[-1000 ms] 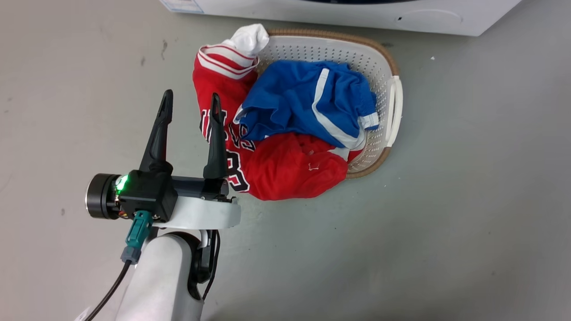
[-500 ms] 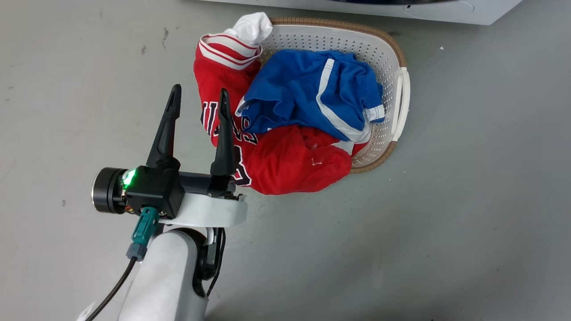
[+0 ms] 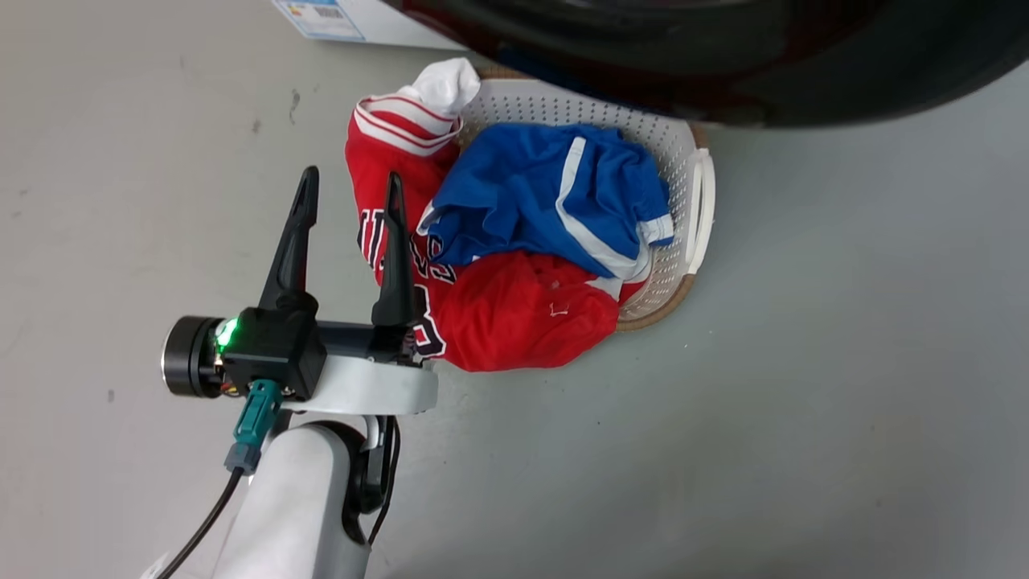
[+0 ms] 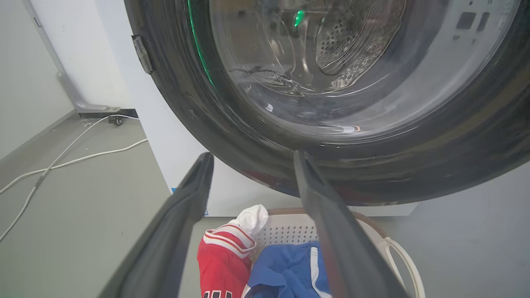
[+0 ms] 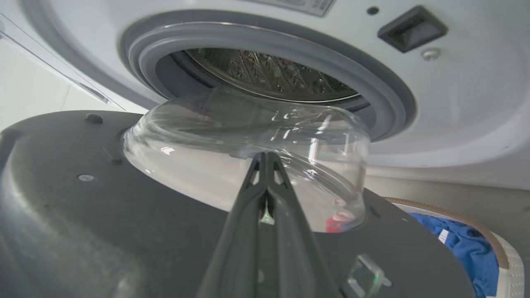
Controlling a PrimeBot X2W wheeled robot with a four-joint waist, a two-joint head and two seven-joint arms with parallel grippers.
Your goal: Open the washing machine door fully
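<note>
One white boxy front-loading washing machine [image 5: 455,103] stands at the far side; on it I count one perforated steel drum [image 5: 269,78], one grey rubber ring [image 5: 389,103] and one blue-and-white label [image 3: 317,16] low on the left; one big round glossy black door [image 4: 414,165] carries one clear bulging glass bowl [image 5: 248,145]; one white perforated plastic laundry basket [image 3: 675,153] with a woven brown rim holds three pieces: one red jersey [image 3: 514,314], one blue shorts [image 3: 522,185], one white sock [image 3: 446,80]; two white cables [image 4: 74,160] lie far left; two grippers, the left gripper [image 3: 351,177] and the right gripper [image 5: 265,157], have two long dark fingers [image 3: 289,241] each, four altogether.
</note>
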